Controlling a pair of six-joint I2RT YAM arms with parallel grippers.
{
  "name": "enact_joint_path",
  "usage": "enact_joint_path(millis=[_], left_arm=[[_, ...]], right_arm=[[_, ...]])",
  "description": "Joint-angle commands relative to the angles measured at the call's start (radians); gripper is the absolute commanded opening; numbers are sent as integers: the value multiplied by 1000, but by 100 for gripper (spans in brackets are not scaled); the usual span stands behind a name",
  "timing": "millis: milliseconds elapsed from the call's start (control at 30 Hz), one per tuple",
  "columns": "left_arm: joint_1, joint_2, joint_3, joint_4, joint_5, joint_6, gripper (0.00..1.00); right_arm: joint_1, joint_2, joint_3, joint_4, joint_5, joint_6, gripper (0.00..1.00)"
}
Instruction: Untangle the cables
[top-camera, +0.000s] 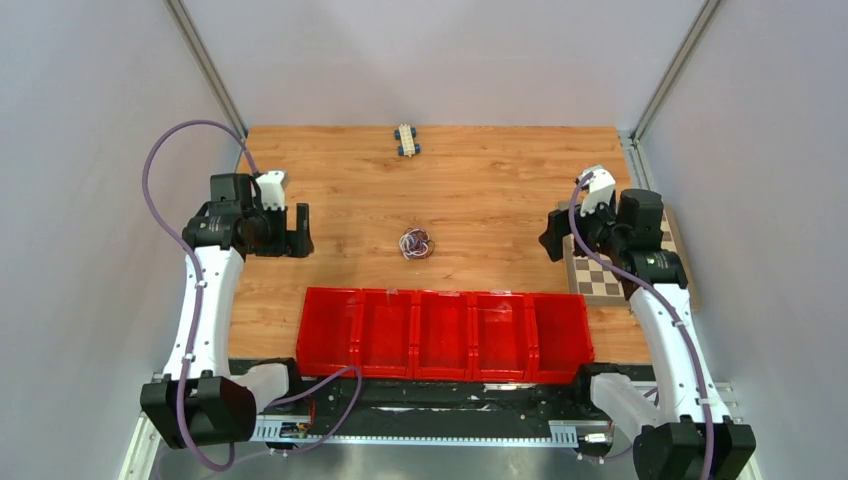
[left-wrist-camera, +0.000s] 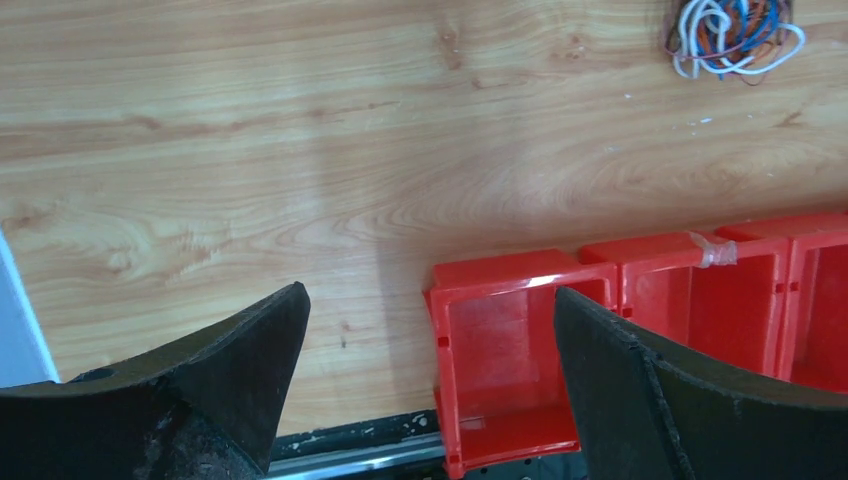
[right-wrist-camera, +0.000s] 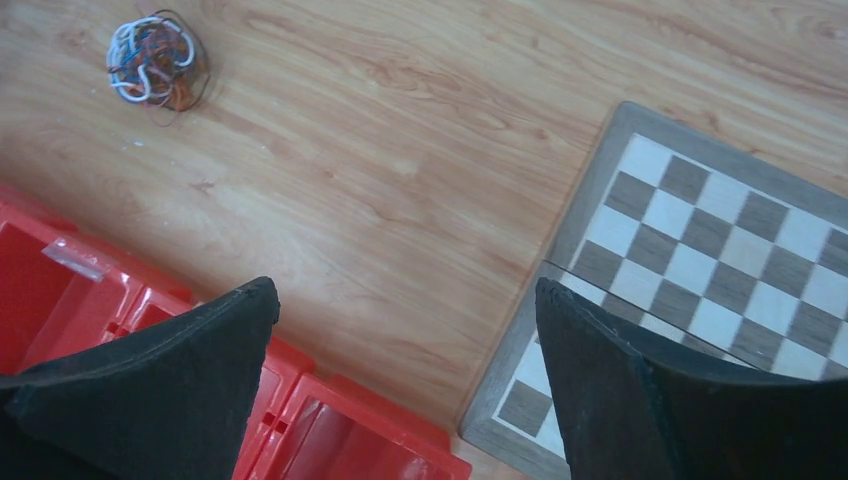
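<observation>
The small multicoloured knot of thin cables (top-camera: 416, 243) lies mid-table on the pale wooden tabletop (top-camera: 480, 190), near the row of red plastic bins (top-camera: 445, 335). The black left gripper (top-camera: 298, 232) is released and empty; the right gripper (top-camera: 553, 236) likewise; both are well apart from it.

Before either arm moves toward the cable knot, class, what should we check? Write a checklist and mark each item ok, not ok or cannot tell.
1. Left tool open and empty: ok.
2. Right tool open and empty: ok.
3. Cables apart from the bins: ok.
4. Bare table between each tool and cables: ok.
5. Cables untangled: not ok, one knot.
6. A loose end to grab: cannot tell.
</observation>
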Motion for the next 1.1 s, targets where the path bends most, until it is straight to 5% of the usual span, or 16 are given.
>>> enact_joint_path(millis=[0,133,600,1067], left_arm=[[2,-11,-18,36,147,17,100],[-26,53,-30,98,378,-23,100],[-202,311,-211,686,539,-378,100],[-273,735,-79,941,574,-505,62]], right_arm=[[-2,48,61,-54,-122,-22,100],[-3,129,102,-94,-188,-32,100],[191,529,188,110,-320,124,99],[396,1114,515,315,-388,373,78]])
